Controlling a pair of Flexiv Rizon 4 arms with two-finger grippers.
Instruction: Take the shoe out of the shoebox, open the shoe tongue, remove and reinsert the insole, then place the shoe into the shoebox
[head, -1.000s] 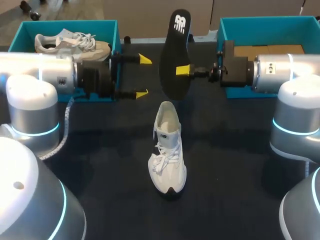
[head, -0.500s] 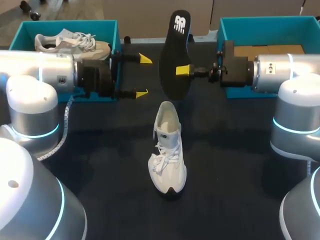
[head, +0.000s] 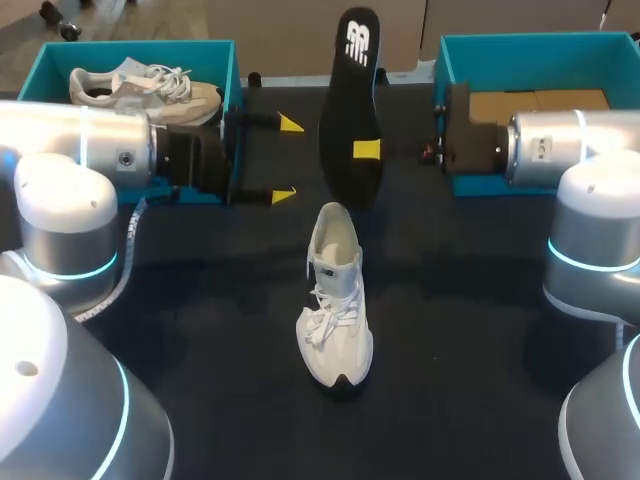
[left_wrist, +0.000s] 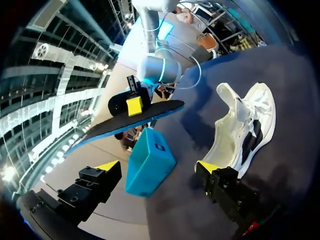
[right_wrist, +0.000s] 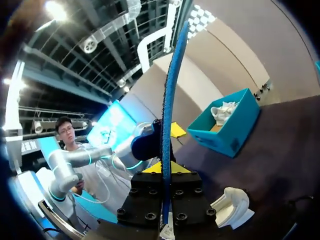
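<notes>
I judge this to be the reinsertion step: the insole (head: 350, 110) is out of the shoe (head: 335, 300) and hangs upright just beyond the shoe's heel opening, logo end up and broad end down.

To do it well, I would bring that lower end over the mouth of the shoe. Then I would tilt the insole toward the toe so it slides in along the sole rather than jamming against the collar. The shoe stands free on the table (head: 480, 330) and would probably skid under a push. So I would want my left arm to brace the heel or hold the tongue back first (the tongue looks raised, though I cannot tell how far the laces are loosened).

My right gripper (head: 368, 150) is pinched narrow across the insole's thin edge, one yellow tip on each face, about midway along its length and above and beyond the shoe. The right wrist view shows the blue-edged insole running straight up between the fingers.

My left gripper (head: 287, 160) is spread wide and holds nothing, touching nothing. It sits beyond the shoe and to its left, level with the insole but apart from it.

The two teal shoeboxes lie beyond the shoe. The left box (head: 215, 50) has a second shoe (head: 145, 85) in it, and the right box (head: 520, 40) shows only cardboard.
</notes>
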